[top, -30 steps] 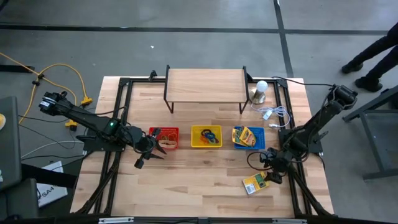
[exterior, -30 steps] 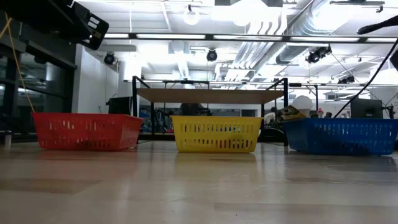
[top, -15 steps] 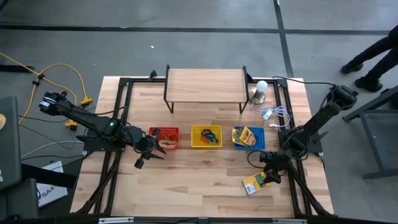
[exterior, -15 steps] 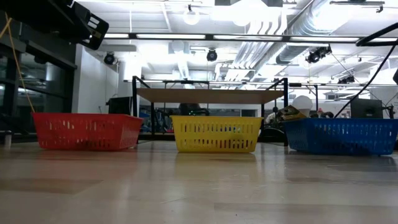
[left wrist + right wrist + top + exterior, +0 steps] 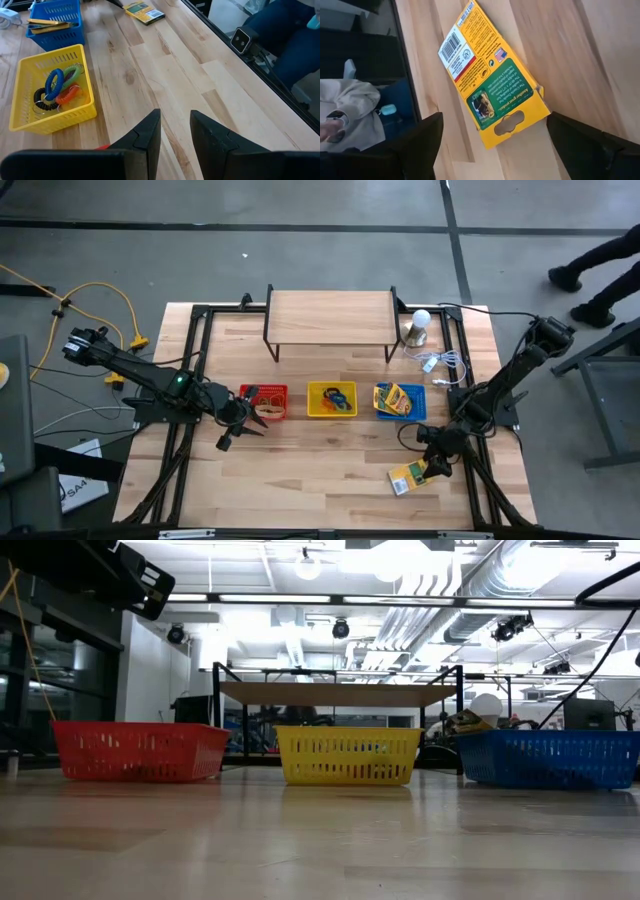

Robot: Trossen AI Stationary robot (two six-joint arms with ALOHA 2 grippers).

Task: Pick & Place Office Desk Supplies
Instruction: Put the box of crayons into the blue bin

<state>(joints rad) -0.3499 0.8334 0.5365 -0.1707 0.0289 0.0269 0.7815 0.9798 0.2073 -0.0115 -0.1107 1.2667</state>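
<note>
Wood tabletop (image 5: 320, 460): flat yellow-green crayon box (image 5: 490, 85), barcode up, between wide-spread right end effector (image 5: 492, 145) fingers.

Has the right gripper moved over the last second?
Yes, slightly. In the high view the right gripper has crept toward the crayon box on the table, away from the blue basket. Its fingers are open.
</note>
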